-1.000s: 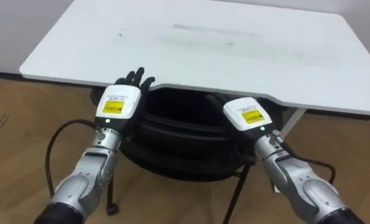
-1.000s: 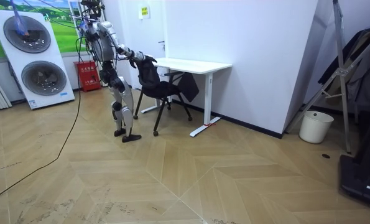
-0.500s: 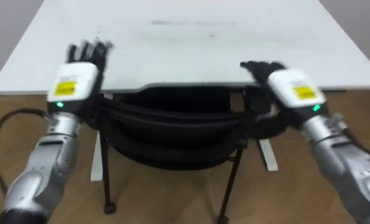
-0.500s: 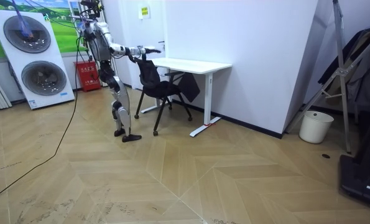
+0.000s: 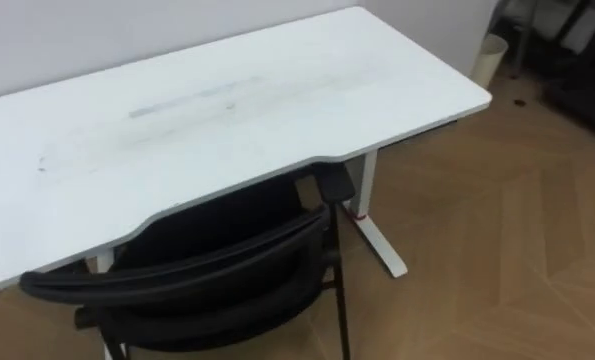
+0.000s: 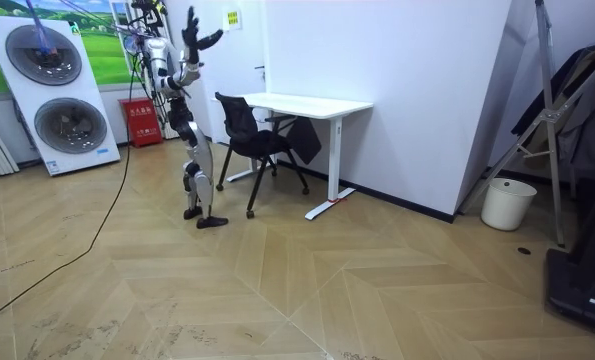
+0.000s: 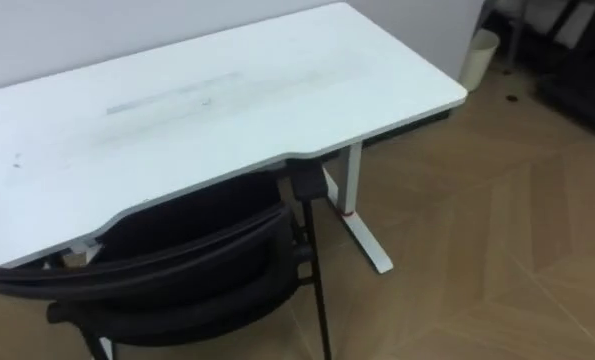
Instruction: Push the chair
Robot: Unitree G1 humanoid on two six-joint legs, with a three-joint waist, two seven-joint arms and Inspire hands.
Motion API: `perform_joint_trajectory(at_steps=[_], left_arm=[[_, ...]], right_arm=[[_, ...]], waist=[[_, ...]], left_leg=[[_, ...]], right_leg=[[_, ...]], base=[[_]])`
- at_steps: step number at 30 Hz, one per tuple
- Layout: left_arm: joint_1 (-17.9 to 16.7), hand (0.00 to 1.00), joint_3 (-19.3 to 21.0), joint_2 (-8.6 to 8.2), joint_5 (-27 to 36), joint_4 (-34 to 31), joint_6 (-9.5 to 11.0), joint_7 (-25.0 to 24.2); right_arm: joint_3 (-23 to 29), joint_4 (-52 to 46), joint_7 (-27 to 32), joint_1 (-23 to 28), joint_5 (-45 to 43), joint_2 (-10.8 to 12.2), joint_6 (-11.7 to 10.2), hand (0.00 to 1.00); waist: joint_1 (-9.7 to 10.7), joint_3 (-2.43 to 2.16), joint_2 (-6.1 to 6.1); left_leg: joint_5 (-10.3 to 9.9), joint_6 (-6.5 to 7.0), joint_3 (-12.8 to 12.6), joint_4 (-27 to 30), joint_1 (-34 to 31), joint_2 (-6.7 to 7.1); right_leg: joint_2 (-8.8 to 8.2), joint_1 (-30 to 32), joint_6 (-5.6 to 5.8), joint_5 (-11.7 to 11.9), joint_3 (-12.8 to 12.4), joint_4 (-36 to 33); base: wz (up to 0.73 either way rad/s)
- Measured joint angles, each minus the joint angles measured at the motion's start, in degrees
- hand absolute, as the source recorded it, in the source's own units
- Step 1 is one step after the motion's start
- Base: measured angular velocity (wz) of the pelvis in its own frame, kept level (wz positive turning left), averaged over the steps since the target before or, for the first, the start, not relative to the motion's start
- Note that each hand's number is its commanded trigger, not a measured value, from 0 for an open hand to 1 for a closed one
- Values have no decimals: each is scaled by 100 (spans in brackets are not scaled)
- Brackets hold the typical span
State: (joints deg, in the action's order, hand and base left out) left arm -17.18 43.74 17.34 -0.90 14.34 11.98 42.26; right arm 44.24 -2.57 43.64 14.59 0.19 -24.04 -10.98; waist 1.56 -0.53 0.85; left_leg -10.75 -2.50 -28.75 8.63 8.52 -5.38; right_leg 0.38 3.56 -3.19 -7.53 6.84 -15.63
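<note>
Black chair (image 5: 207, 275) tucked under the bench's (image 5: 177, 130) front edge — untouched.
Robot hands (image 6: 191, 22) raised overhead — fingers spread, released.

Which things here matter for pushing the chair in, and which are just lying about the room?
For the job:
- the black chair
- the white desk it stands at

Just lying about:
- the white bin
- the two stacked washers
- the red box
- the rack of dark clothes
</note>
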Motion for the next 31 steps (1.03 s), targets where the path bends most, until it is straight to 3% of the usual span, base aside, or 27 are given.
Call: perform_joint_trajectory(at_steps=[2, 3, 6, 8, 9, 10, 11, 13, 16, 19, 24, 28, 31], left_arm=[[-144, 0, -16, -104, 611, 697, -46, -26], [-172, 0, -21, -130, 732, 870, -56, -24], [-454, 0, -190, -266, 1363, 1492, -69, -42], [-551, 0, -272, -508, 1823, 1986, -68, -165], [-559, 0, -285, -569, 1908, 2163, -69, -215], [-638, 0, -382, -669, 2002, 2584, -69, -363], [-752, 0, -403, -788, 2050, 2970, -64, -584], [-863, 0, -463, -910, 2051, 3641, -66, -868], [-1049, 0, -667, -1093, 1958, 4503, -81, -1383], [-1041, 0, -1093, -1233, 1695, 5254, -293, -1933], [-712, 0, -1940, -1242, 1600, 5746, -822, -2556], [53, 0, -2269, -1210, 1244, 5675, -1322, -2754], [471, 0, -2930, -1191, 1013, 5199, -1436, -2782]], right_arm=[[-141, 358, -90, 183, 398, 178, 60, 0], [-155, 462, -112, 272, 470, 245, 57, 0], [-367, 1243, -247, 719, 1102, 547, 53, 0], [-486, 2192, -505, 905, 1690, 952, 62, 0], [-489, 2454, -575, 931, 1816, 1046, 70, 0], [-597, 3062, -705, 987, 1997, 1145, 83, 0], [-716, 3728, -931, 985, 2040, 1205, 109, 0], [-834, 4639, -1235, 987, 2134, 1378, 114, 0], [-1310, 6022, -1802, 917, 2304, 1583, 248, 0], [-1870, 7054, -2286, 667, 2277, 1608, 386, 0], [-2590, 7960, -2763, 126, 2276, 1642, 755, 0], [-2692, 7884, -2939, -388, 2434, 1686, 929, 0], [-3196, 7770, -3025, -773, 2440, 1762, 970, 0]], waist=[[-66, 3, -29], [-83, -20, 5], [-219, -12, 6], [-270, -17, 52], [-319, -8, 56], [-355, -28, 130], [-358, -48, 188], [-335, -57, 264], [-351, -61, 253], [-341, -61, 201], [-347, -17, 97], [-281, 0, 96], [-174, 26, 97]], left_leg=[[-44, -41, 10, 7, -25, -23], [-54, -54, 11, 16, -15, -34], [-101, -50, 152, 22, -24, -31], [-145, -56, 223, -4, -29, -41], [-164, -61, 229, -5, -28, -42], [-213, -52, 301, -6, -19, -37], [-279, -26, 559, -13, -29, -12], [-338, 0, 715, -13, -20, 16], [-396, 16, 737, -13, 44, 31], [-426, 64, 891, 9, 31, 81], [-475, 145, 1058, -4, 122, 108], [-477, 181, 1085, 11, 94, 120], [-470, 191, 1082, 6, 62, 130]], right_leg=[[127, 90, -37, -12, -211, -16], [148, 90, -49, -5, -232, 4], [245, 141, -137, 40, -365, 26], [271, 106, -137, 40, -357, 114], [275, 104, -133, 38, -358, 123], [285, 96, -129, 36, -356, 149], [299, 81, -115, 11, -364, 155], [303, 65, -77, -38, -380, 145], [299, 40, -49, -110, -405, 83], [297, 53, 6, -140, -506, 77], [266, -78, 76, -123, -486, 100], [260, -138, 109, 1, -409, 256], [264, -138, 101, 57, -351, 341]], base=[[-35], [-23], [-26], [0], [-11], [-17], [-17], [-3], [-3], [0], [4], [2], [1]])
